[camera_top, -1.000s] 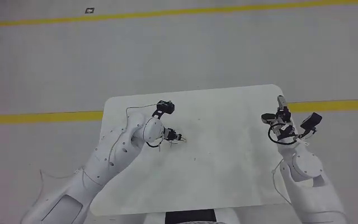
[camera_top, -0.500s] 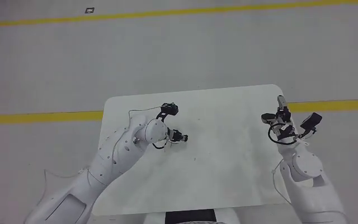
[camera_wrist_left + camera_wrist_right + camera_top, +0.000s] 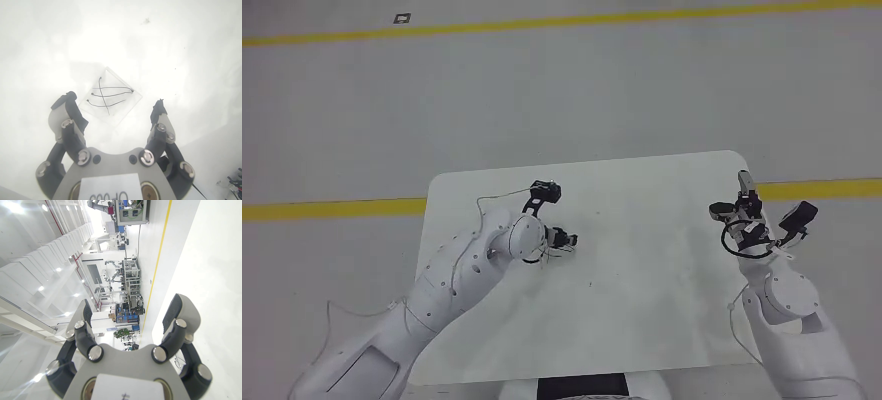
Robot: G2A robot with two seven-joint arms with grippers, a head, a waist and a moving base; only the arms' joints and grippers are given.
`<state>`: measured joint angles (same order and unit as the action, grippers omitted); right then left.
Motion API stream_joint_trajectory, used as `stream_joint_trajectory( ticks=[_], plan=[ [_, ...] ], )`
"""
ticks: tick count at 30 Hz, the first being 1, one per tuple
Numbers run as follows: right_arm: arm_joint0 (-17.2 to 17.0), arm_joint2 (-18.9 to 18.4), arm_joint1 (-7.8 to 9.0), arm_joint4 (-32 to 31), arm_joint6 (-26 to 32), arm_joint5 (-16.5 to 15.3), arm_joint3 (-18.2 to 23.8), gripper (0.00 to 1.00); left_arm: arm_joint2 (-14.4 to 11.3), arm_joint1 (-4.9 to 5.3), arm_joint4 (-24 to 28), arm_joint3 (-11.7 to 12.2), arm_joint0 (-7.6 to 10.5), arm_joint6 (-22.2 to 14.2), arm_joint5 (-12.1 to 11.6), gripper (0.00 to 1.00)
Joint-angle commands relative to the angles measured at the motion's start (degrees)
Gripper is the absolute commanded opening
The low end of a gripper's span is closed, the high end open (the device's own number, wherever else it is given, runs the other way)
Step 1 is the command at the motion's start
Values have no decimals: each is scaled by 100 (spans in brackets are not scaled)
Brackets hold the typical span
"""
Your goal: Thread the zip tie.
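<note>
Zip tie time, and honestly these look like a pain to pick up. Starting closest to me: my left pincer is spread wide with nothing in it, dark-wrapped fingertips hanging above the white table. Just past the tips, in line with the gap between them, sits a clear square tray. In it are four thin black zip ties lying loose, three running roughly the same way and one crossing them. Each has a small blocky head at one end.

My guess on handling: feather-light, bendy but springy, smooth plastic. So they'll probably skid around on that tray and flick away if I nudge them sideways. Lying flat, there's barely anything to get under. I'd grab one close to its head, where it's thickest and where I'd want control for feeding the tail through. I'd pick whichever is least tangled so the rest don't come along. The tray looks light enough to slide too.

Farther off, my right pincer is also wide open and empty, parked at the table's right edge and aimed out at the room.
</note>
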<state>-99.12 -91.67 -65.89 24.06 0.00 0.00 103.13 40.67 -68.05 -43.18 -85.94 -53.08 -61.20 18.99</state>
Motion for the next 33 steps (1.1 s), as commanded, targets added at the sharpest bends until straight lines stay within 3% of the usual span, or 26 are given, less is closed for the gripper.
stream_joint_trajectory(
  ticks=[1,3,21,24,33],
  plan=[
    [0,0,0,0,0,0,0,100,4,1,-20,-19,4,-1,-6,35],
    [0,0,0,0,0,0,0,100,-14,-4,-52,-12,14,-14,-10,29],
    [0,0,0,0,0,0,0,100,-325,-87,-287,178,59,-214,-73,29],
    [0,0,0,0,0,0,0,100,-342,-92,-295,220,41,-220,-98,24],
    [0,0,0,0,0,0,0,100,-440,-133,-424,414,106,-357,-69,29]
  ],
)
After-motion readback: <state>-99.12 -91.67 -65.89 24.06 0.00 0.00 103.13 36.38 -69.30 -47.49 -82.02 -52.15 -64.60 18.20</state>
